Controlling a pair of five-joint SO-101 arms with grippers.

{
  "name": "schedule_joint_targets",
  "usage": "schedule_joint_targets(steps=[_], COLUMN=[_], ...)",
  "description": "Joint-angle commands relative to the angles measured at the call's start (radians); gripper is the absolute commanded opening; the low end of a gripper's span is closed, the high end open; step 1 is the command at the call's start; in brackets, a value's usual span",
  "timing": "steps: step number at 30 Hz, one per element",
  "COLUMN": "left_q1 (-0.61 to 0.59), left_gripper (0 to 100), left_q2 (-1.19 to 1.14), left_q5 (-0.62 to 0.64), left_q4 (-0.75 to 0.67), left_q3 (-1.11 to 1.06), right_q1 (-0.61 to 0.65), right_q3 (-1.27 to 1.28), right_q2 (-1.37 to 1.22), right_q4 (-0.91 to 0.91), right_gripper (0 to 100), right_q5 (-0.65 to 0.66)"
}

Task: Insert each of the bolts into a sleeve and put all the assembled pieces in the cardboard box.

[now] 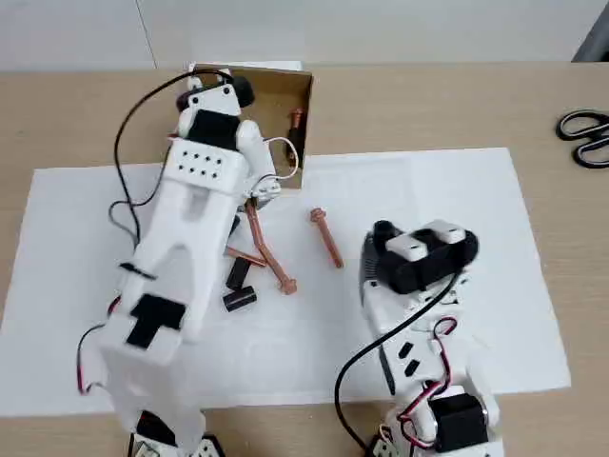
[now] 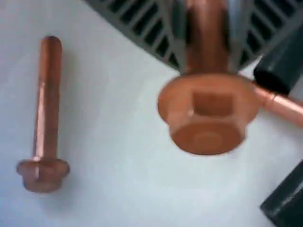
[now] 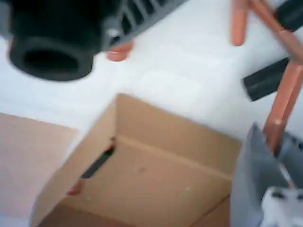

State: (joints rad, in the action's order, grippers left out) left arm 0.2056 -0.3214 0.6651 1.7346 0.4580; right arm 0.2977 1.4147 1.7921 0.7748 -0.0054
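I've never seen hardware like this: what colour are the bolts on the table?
Copper-orange; a bolt shows best in the left wrist view.

Light wood table, evenly lit with soft shadows. A white sheet covers most of its middle. Black-handled scissors lie on bare wood at the far right edge; a pale wall with thin seams runs behind.

Light wooden bench with large white paper sheet spread across middle. Black-handled scissors on bare wood at right edge, just off sheet.
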Motion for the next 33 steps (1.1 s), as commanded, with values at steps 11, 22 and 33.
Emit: schedule_joint_targets(steps=[11,22,33], left_q1=[0.002,0.002,0.002], left_gripper=[1,1,1], left_q2=[0.318,0.615,0.815], left_q5=[0.023,0.032,-0.035], left_q4=[0.017,-0.020,-0.103], left_q3=[-0.111,-0.110,-0.111], right_q1=[0.021,0.196,0.214], right_q3=[0.031,0.098,0.098], right_q2=[0.016,0.016,0.016], right_q4=[-0.246,-0.318,-0.340], right_gripper=[0.4,0.3,0.3], right_q5=[0.167,0.169,0.169])
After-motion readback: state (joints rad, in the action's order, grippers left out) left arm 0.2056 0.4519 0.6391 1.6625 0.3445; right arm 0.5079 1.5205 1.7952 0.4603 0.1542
